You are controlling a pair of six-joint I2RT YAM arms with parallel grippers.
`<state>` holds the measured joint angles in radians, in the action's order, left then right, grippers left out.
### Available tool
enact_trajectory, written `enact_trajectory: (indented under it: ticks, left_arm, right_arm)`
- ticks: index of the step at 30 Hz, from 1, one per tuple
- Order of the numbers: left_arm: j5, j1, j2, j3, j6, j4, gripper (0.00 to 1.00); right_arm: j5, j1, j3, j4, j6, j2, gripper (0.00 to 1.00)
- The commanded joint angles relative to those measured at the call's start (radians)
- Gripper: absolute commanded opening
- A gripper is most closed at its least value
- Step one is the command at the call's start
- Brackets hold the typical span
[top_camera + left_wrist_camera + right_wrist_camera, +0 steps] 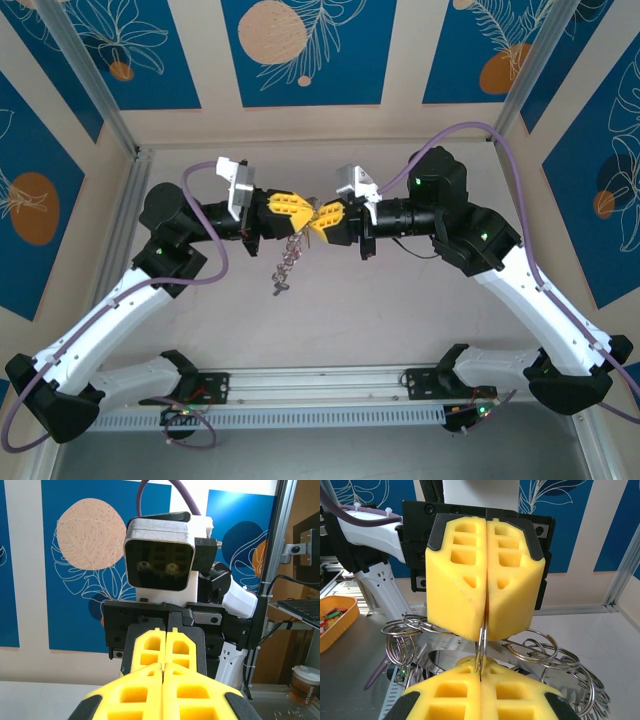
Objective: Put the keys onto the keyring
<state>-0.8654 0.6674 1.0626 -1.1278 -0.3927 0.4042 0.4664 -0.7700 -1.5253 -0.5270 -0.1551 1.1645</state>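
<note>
Both yellow-fingered grippers meet tip to tip above the table's middle. My left gripper and my right gripper are each shut, pinching the same thin silver loop of the keyring from opposite sides. More of its wire loops fan out to either side. In the top view the keyring hangs from the fingertips as a silver cluster, ending in a small dark piece that I cannot identify. In the right wrist view the left gripper faces the camera. No key is clearly visible.
The beige table lies below the hanging cluster. An orange tray with small coloured items stands off to the left in the right wrist view. A paper cup sits beyond the frame post.
</note>
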Motion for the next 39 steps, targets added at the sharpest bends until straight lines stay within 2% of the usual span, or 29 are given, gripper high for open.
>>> enact_trajectory:
  ticks: [1, 13, 39]
  left_arm:
    - [-0.011, -0.006, -0.005, 0.0, -0.026, 0.119, 0.0]
    - [-0.031, -0.009, -0.012, -0.003, -0.035, 0.122, 0.0]
    - [-0.08, -0.029, -0.039, -0.043, 0.056, -0.037, 0.0]
  right_arm:
    - [0.04, -0.002, -0.015, -0.024, 0.024, 0.015, 0.05]
    - [0.016, 0.004, 0.005, 0.007, 0.039, -0.014, 0.05]
    - [0.023, 0.058, -0.018, 0.014, 0.104, -0.035, 0.05]
